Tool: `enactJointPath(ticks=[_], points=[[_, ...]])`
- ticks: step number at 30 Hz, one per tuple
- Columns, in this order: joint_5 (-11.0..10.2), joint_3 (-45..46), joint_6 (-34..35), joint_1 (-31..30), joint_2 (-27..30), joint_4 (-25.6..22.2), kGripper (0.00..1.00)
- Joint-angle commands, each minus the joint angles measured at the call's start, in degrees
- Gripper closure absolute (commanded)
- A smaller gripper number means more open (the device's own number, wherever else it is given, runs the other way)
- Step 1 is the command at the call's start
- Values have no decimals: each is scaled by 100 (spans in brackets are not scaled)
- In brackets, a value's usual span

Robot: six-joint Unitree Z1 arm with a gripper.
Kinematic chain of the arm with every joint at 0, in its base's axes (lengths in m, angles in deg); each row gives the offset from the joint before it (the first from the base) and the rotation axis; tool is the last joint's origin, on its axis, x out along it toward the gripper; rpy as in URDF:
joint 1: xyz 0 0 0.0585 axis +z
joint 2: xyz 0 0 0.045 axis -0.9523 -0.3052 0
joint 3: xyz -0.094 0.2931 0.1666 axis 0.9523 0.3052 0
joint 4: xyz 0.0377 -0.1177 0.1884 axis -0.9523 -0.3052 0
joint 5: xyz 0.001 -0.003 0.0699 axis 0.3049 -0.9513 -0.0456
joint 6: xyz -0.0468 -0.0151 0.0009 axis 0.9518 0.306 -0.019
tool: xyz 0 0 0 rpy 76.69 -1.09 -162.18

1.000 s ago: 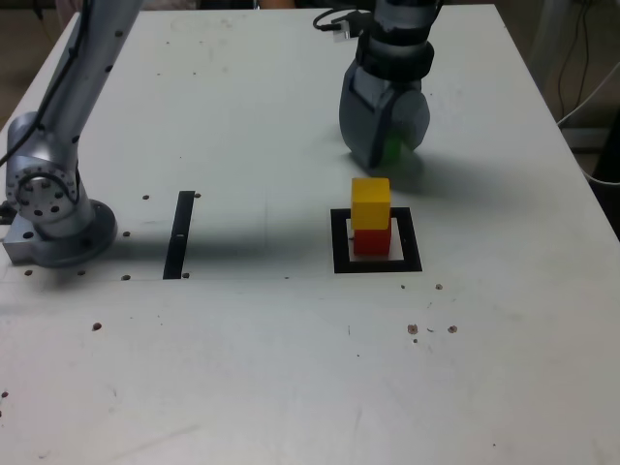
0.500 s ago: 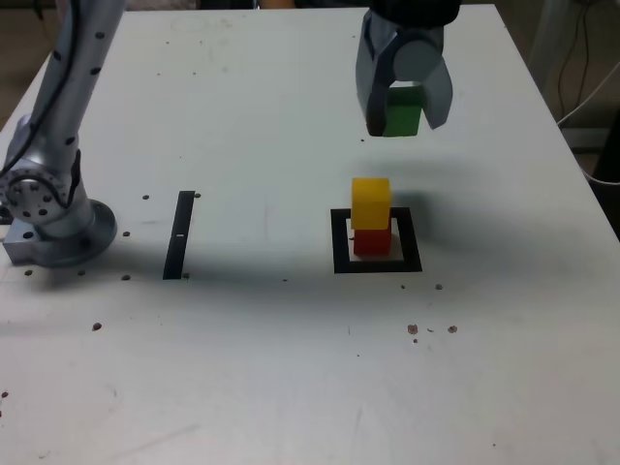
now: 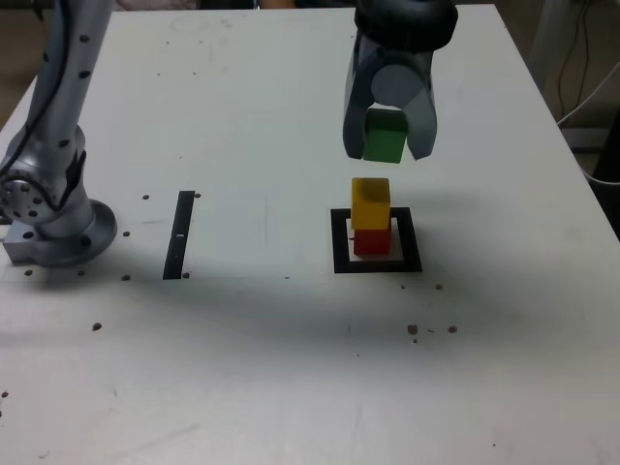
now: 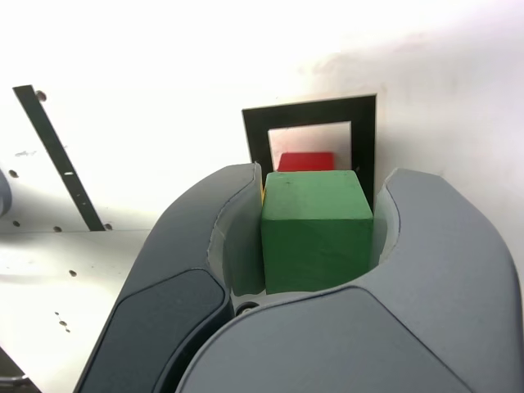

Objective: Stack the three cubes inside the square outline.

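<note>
The gripper (image 3: 388,136) grasps the green cube (image 3: 386,136) between its two jaws, clear of the worktop (image 3: 242,339); the wrist view shows both jaws pressed flat against opposite faces of the green cube (image 4: 315,233).

Below the gripper, and slightly nearer the camera in the exterior view, the yellow cube (image 3: 370,201) sits on the red cube (image 3: 372,239), which rests inside the square outline (image 3: 340,242). A clear gap separates the green cube from the top of the yellow cube.

Step in hand: carrying the third cube to the stack; two of three cubes are placed.

Next move, by judgement: centre the green cube over the yellow cube, square its faces to the stack, lower until contact, then release. An offset or tilted descent could push the yellow cube off the red cube. A narrow black strip (image 3: 180,234) lies well away and plays no part.
</note>
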Motion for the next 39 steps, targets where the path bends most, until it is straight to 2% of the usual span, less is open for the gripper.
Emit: enactJointPath(ticks=[1, 8, 15, 27, 39], points=[[-46, 90, 61, -73, 142, 17, 78], [-39, 396, 219, -337, 443, 106, 78], [112, 616, 274, -409, 621, 209, 77], [448, 1236, 599, -422, 830, 837, 77], [383, 1565, 720, -483, 809, 1222, 77]])
